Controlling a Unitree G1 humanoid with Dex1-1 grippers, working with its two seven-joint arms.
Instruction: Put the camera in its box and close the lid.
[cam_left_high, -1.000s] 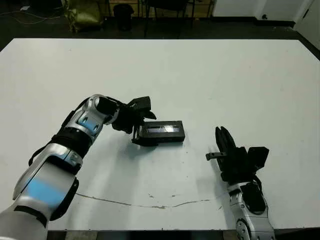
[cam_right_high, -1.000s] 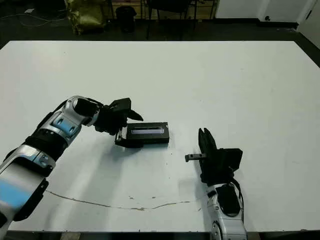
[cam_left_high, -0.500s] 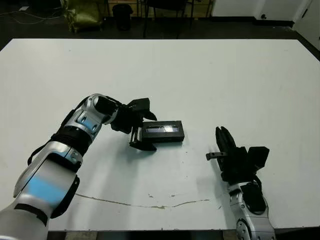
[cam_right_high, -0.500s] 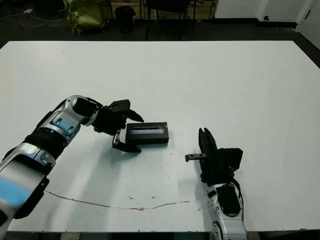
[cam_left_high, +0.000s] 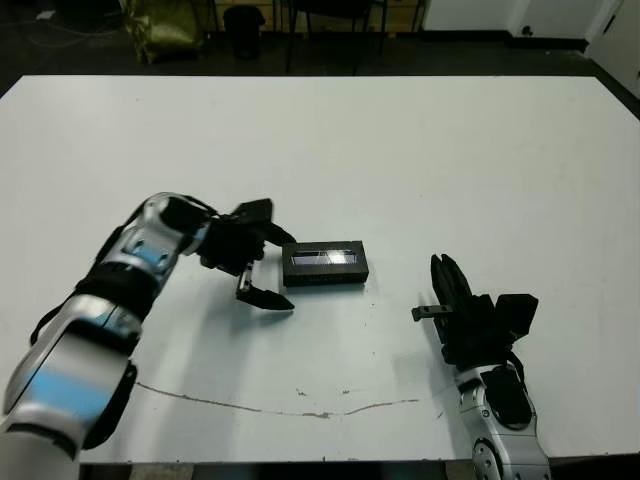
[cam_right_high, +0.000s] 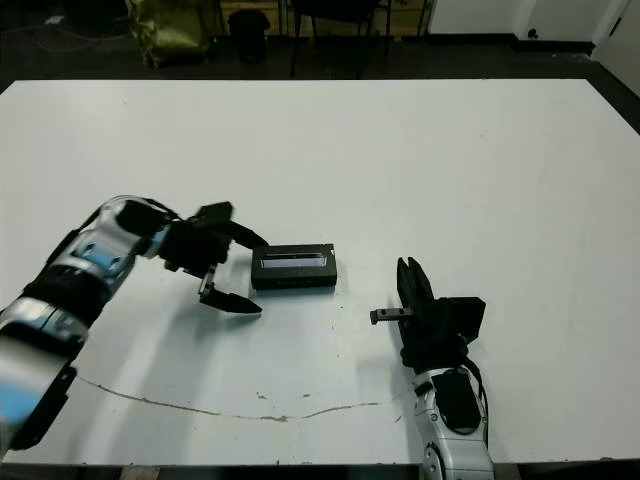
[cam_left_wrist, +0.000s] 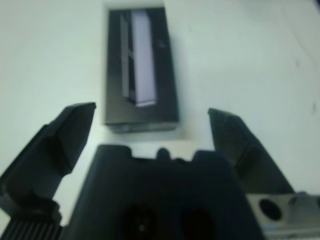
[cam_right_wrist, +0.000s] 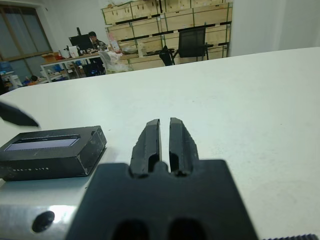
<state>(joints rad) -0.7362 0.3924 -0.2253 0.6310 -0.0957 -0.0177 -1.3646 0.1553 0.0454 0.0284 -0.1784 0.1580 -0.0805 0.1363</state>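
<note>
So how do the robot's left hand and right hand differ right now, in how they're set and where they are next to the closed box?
The left hand has its fingers spread wide; the right hand has its fingers pressed together. The left hand sits close beside one short end of the box without touching it, while the right hand rests farther off, nearer the table's front edge. The left hand points at the box; the right points away across the table. Both are empty.

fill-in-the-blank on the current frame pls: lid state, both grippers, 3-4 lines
1. The lid sits ____ the box, so the box is closed.
2. The left gripper has its fingers ____, with nothing between them.
3. The right gripper has its fingers ____ and holds nothing.
4. The left gripper is ____ the box, not touching it.

Missing words: on; open; shut; beside
</note>
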